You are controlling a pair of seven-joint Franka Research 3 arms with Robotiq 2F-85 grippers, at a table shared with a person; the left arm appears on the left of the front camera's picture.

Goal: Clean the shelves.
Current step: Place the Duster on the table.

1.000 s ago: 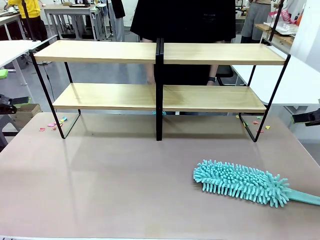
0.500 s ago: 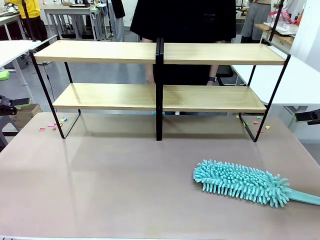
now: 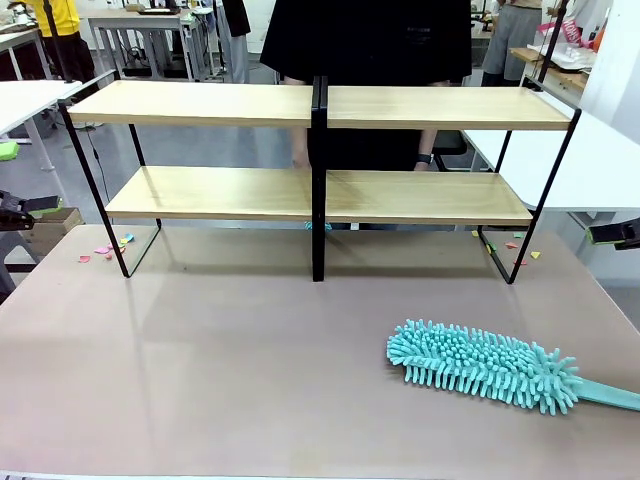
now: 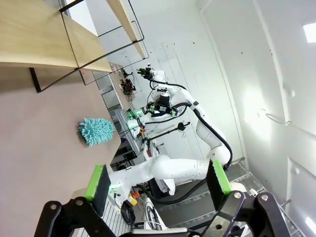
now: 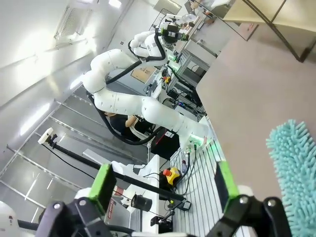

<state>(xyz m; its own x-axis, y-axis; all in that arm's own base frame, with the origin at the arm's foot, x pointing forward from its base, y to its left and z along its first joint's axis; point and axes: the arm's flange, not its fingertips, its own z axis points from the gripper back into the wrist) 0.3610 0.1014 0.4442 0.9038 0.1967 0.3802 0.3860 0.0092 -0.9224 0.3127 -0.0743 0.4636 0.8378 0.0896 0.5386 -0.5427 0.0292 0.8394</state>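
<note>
The shelves (image 3: 318, 190) stand at the far side of the bench (image 3: 200, 350), two wooden tiers split by a black centre post, all boards bare. A teal duster (image 3: 485, 365) lies flat on the bench in front of the shelves' right half, well apart from them (handle runs off toward the right edge). A person in black stands just behind the shelves. Left tool (image 4: 157, 180) is spread wide, holding nothing; right tool (image 5: 165, 185) likewise spread wide, duster near it.
</note>
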